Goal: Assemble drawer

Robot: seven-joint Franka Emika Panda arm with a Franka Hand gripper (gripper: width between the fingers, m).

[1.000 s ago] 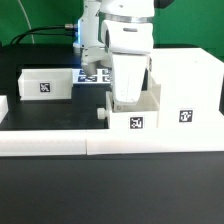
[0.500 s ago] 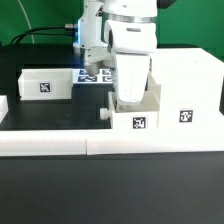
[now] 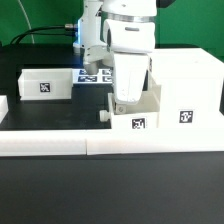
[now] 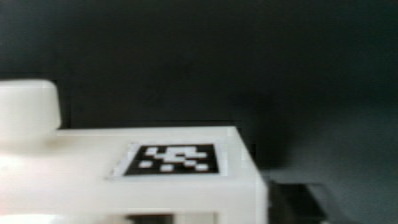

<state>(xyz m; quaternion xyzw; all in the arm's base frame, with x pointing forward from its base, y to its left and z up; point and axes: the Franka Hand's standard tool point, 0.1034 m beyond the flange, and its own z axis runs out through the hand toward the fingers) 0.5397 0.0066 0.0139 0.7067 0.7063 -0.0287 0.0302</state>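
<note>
the arm point(image 3: 126, 40) hides most of the marker board point(image 3: 91, 75), and the wrist view is blurred, with the knobbed tray point(image 4: 107, 160) cut off at the picture's edges.

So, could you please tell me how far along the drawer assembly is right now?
Nothing looks finished. In hand: the gripper reaches into one knobbed tray sitting against the housing; whether it's entered is unclear. Left: the second tray lies apart, untouched.
</note>
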